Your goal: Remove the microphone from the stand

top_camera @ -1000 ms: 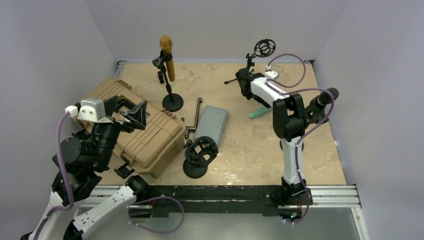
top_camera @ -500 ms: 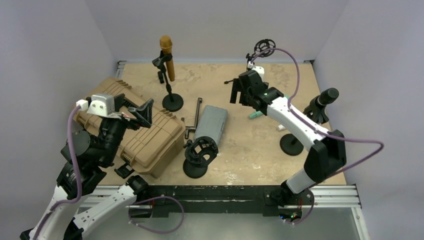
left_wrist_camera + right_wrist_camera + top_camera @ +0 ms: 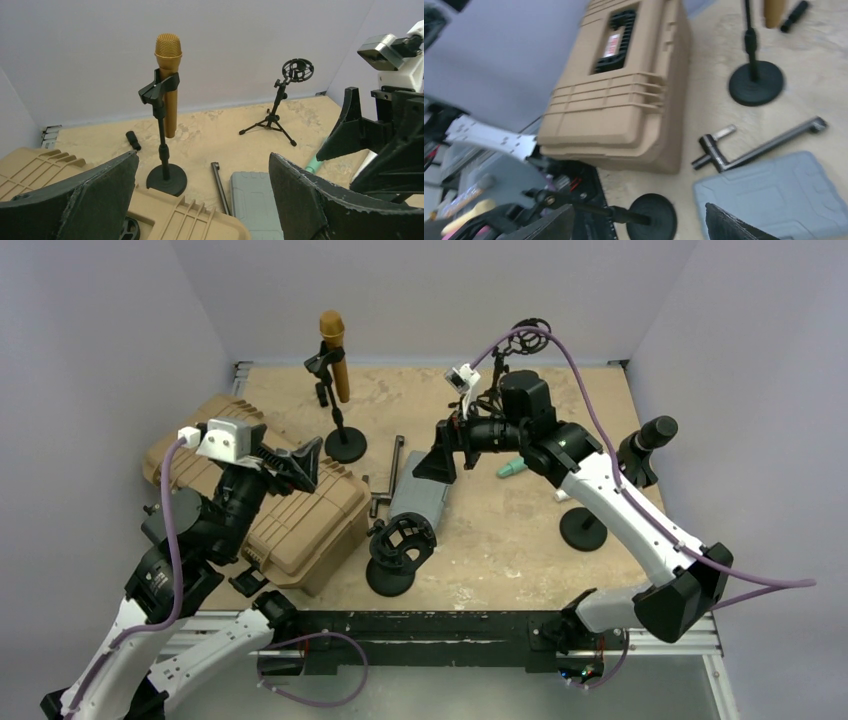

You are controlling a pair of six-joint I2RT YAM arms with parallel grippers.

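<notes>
A gold microphone (image 3: 333, 353) stands upright in the clip of a black stand (image 3: 343, 439) at the back left of the table. The left wrist view looks at the microphone (image 3: 167, 82) and the stand's round base (image 3: 166, 179) from the front. My left gripper (image 3: 295, 465) hovers over the tan case, open and empty, short of the stand (image 3: 203, 159). My right gripper (image 3: 443, 452) hangs open and empty above the grey case, to the right of the stand. Its wrist view shows the stand base (image 3: 755, 82) and the microphone's lower end (image 3: 774, 7).
A tan hard case (image 3: 280, 510) lies front left and a grey case (image 3: 424, 483) in the middle, with a black metal bar (image 3: 396, 472) between them. A shock-mount stand (image 3: 400, 550) stands in front. A tripod stand (image 3: 524, 340), a teal object (image 3: 512, 469) and a black microphone on a stand (image 3: 650, 440) stand right.
The right arm has swung from the back right leftward to above the grey case. The left gripper has moved slightly right over the tan case. Both grippers stay open.
</notes>
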